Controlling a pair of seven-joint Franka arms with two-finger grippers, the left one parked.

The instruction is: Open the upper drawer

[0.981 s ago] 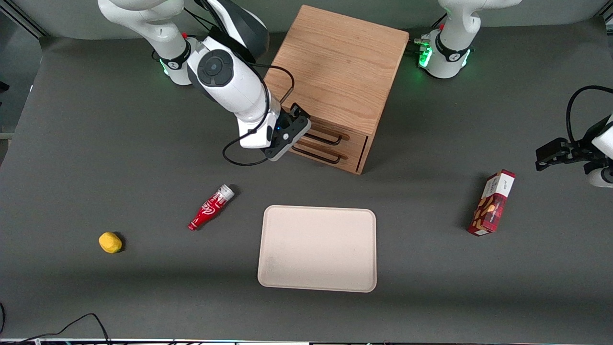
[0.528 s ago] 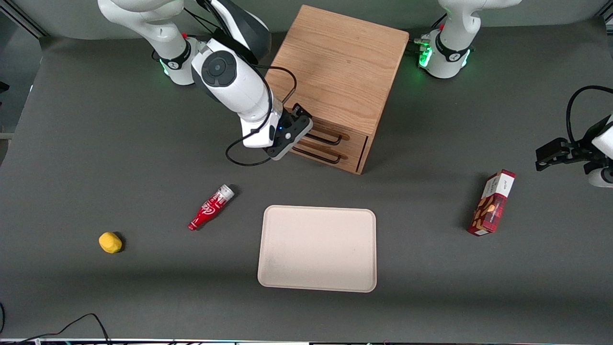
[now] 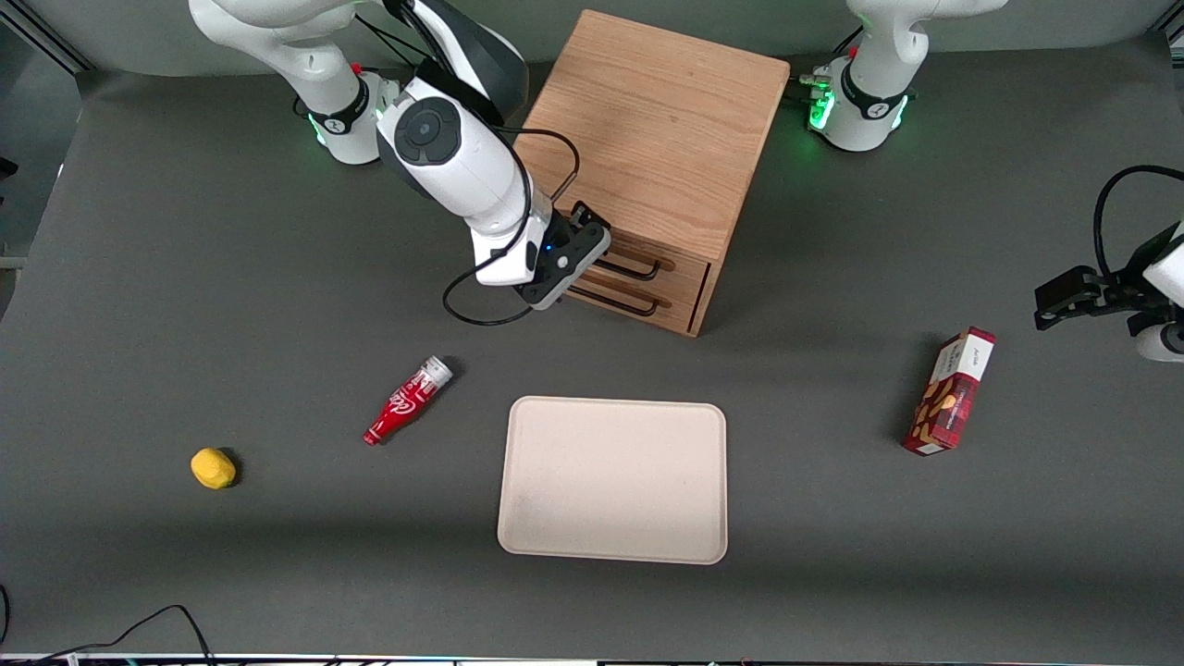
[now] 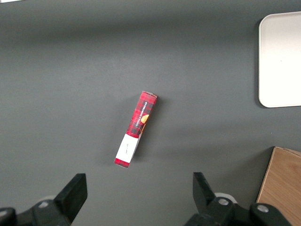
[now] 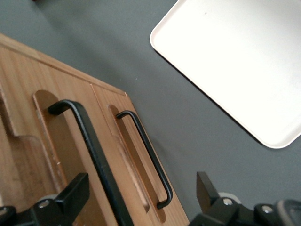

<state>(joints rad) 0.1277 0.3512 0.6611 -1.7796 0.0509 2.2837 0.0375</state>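
Front view: gripper (image 3: pixel 581 262) at the cabinet (image 3: pixel 652 139) front, against the handle (image 3: pixel 636 269) end of the upper drawer (image 3: pixel 661 268), drawer shut. Right wrist view: fingers (image 5: pixel 70 197) spread, handle bar (image 5: pixel 91 150) running lengthwise between them, not yet pinched.

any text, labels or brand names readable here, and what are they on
Red bottle: white script logo, too blurred to read.
Red snack box: white label with small print, too small to read in the front view; lettering along its side in the left wrist view, also unreadable.
Cabinet, upper drawer, tray, yellow object: no text.
The pincer, open at the upper drawer's handle, carries no readable marking.
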